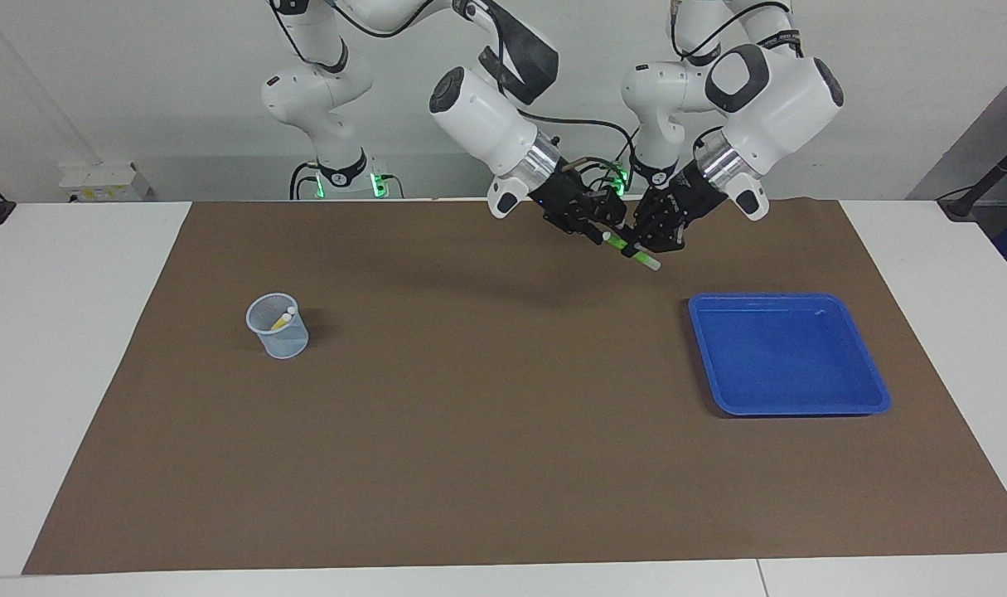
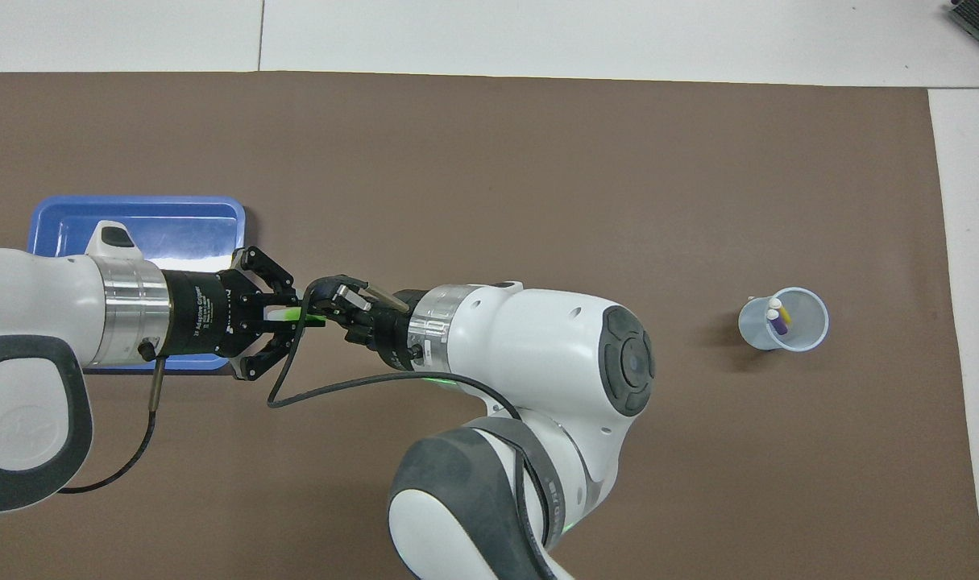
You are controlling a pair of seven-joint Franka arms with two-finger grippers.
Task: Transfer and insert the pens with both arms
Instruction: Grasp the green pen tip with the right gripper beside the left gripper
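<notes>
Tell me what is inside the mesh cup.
The mesh cup holds a yellow pen and a purple pen, cap ends up; their lower ends are hidden by the cup wall.

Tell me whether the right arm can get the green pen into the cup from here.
Probably yes. The right gripper meets the green pen, which the left gripper holds shut. Bare mat lies between it and the cup, which has room beside two pens.
</notes>
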